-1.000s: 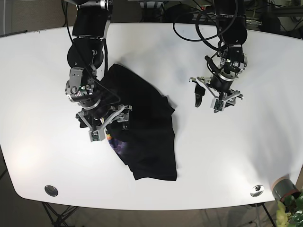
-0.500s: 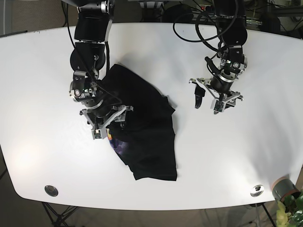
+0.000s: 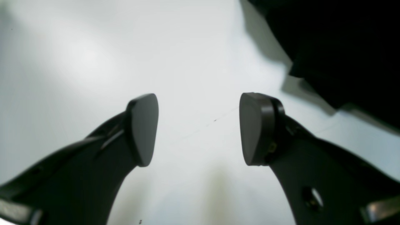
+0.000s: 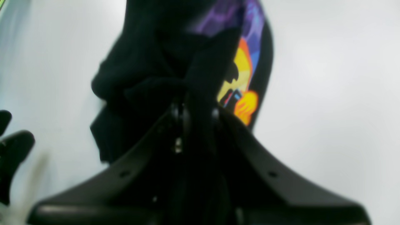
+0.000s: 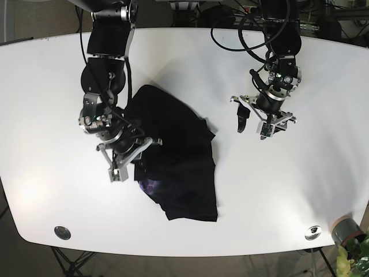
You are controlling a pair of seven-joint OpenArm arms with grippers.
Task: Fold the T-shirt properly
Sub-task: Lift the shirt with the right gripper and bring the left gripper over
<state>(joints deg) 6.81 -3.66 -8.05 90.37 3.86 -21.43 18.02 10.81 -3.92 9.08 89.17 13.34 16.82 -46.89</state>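
A black T-shirt [image 5: 179, 150] lies crumpled on the white table [image 5: 288, 190], left of centre. My right gripper [image 5: 130, 165] is at its left edge, shut on a fold of black cloth. In the right wrist view the gripper [image 4: 193, 106] pinches the T-shirt [image 4: 147, 62] beside its purple, yellow and orange print [image 4: 242, 78]. My left gripper [image 5: 252, 126] is open and empty over bare table to the right of the shirt. In the left wrist view its pads [image 3: 142, 128] stand wide apart, with the shirt's edge [image 3: 343, 47] at the upper right.
Two round metal fittings [image 5: 62, 232] [image 5: 313, 232] sit near the table's front edge. A grey pot with a plant [image 5: 346, 231] stands off the front right corner. The other arm's dark finger [image 4: 14, 147] shows at the left edge of the right wrist view.
My right gripper has turned and shifted a little toward the front, carrying the shirt's fold with it; less of the print shows. The left arm has not moved.
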